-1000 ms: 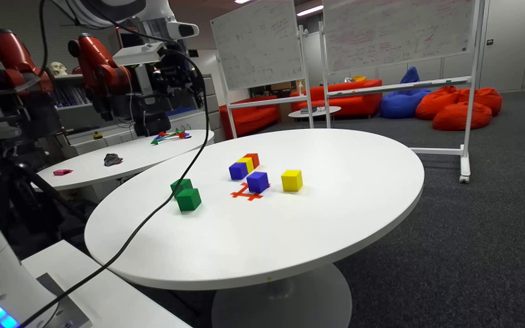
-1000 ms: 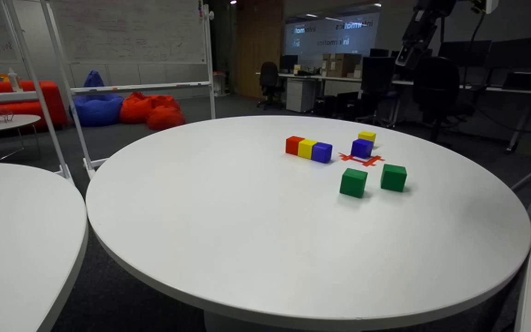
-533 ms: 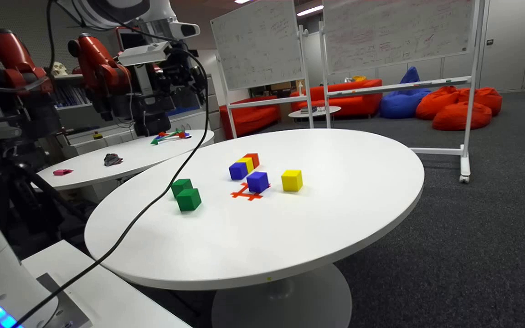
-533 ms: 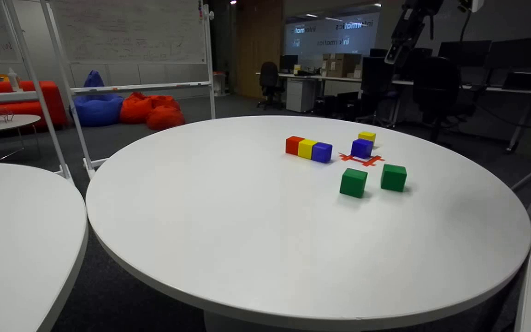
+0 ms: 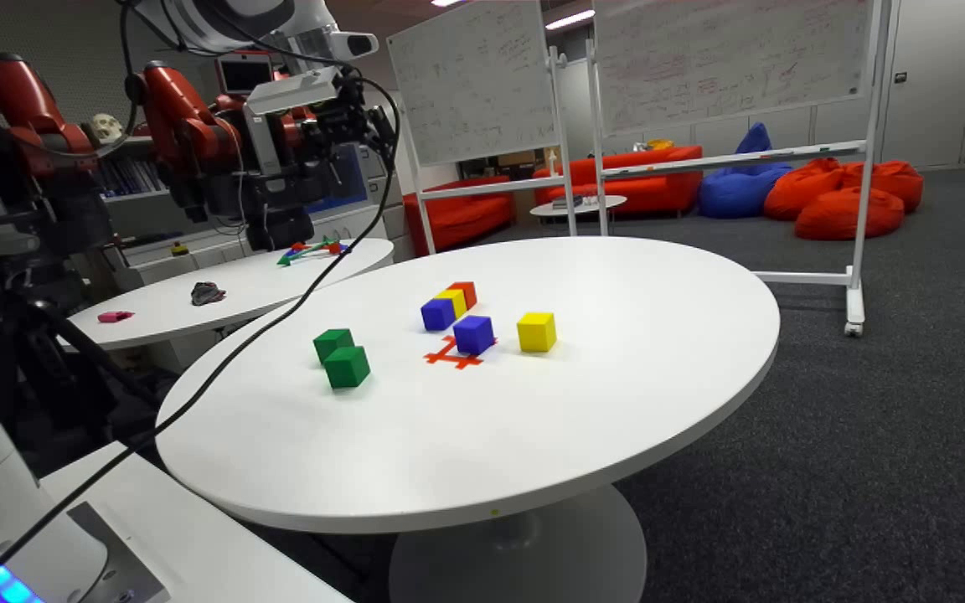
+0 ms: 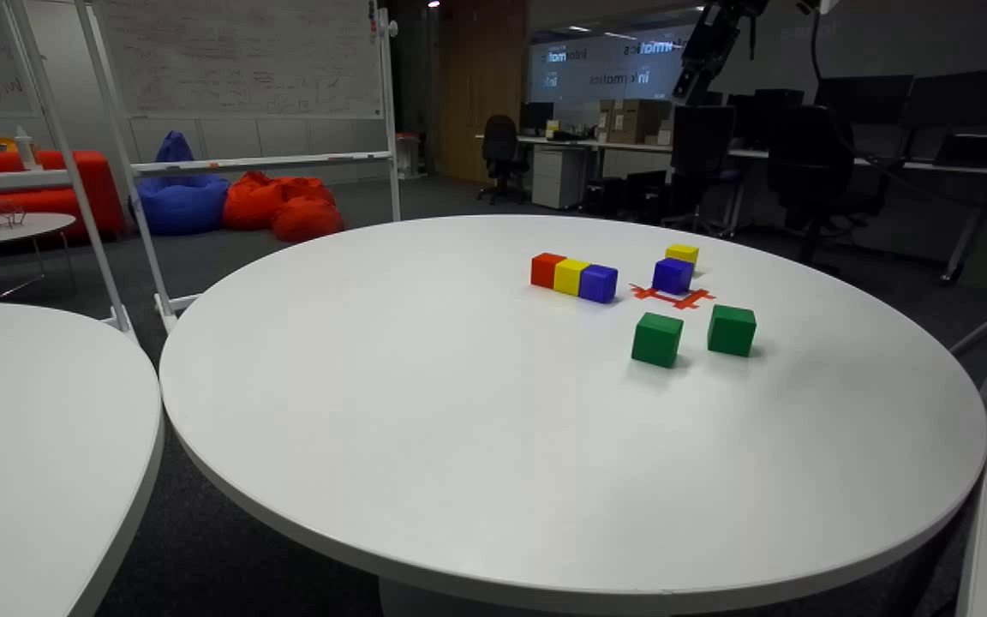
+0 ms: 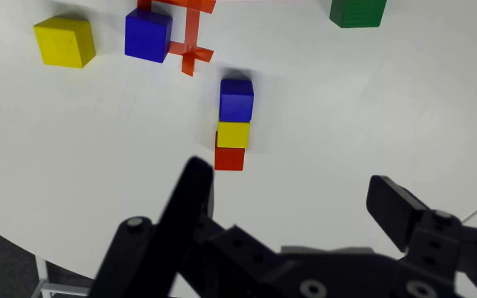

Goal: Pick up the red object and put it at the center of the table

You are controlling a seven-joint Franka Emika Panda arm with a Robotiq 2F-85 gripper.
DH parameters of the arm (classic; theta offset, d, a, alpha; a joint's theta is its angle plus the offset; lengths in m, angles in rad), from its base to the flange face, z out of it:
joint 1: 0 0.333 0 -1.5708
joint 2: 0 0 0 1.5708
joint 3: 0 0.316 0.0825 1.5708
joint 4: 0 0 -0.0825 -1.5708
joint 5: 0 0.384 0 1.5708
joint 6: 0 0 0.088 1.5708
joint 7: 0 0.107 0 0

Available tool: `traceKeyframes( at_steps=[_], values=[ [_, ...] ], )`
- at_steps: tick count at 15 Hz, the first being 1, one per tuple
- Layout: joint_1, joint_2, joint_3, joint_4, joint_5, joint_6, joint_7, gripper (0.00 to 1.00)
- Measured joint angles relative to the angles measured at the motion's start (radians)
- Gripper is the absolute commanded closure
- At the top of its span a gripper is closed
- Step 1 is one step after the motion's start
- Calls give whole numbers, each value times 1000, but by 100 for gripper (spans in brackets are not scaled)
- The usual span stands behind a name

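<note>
Swinging rightward and slightly up since half a second ago in an exterior view: white-and-grey jointed robot arm (image 5: 260,17), complete with black two-fingered gripper (image 7: 288,171) at its end. Across the back, a big white writing board (image 5: 474,100) and a wider white board (image 5: 734,50), both faintly scribbled on and both on pale frames. Beyond those, low down, a long red sofa (image 5: 642,180). Up front, dominating both exterior views, a large round table (image 6: 459,428) with a smooth white top. Just beside it, a second white table (image 5: 164,297) with a curved edge. Out past the boards again, a slumped blue beanbag (image 5: 738,193) and a cluster of red beanbags (image 5: 851,218).

Back to the gripper! Hangs high above the tabletop, well apart from every block, and, plain in the wrist view, holds both black fingers (image 7: 391,211) spread wide, with white tabletop showing in the gap.

Down flat on that tabletop, a criss-cross mark of red tape (image 7: 192,25). Over part of the tape, a small blue cube (image 5: 473,335); near that, a lone bright yellow cube (image 5: 537,332). Off on another side, a dark green cube (image 6: 657,340) and a matching green cube (image 6: 731,331), near each other but apart.

And now the little row, seemingly face to face: another blue cube (image 7: 236,103) nearest the tape, another yellow cube (image 7: 233,134) in the middle, and then, right there, the small red cube (image 7: 229,159) to pick up! Sits on the tabletop at the row's far end, visible in both exterior views.
</note>
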Motion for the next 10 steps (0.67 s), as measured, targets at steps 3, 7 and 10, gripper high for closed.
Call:
traceKeyframes(
  at_steps=[3,7,10],
  values=[
    [0,3,7,28,-1,-1,-2,0],
    [-7,49,7,69,-1,-2,-2,0],
    [-26,116,5,105,-1,-2,0,0]
  ],
)
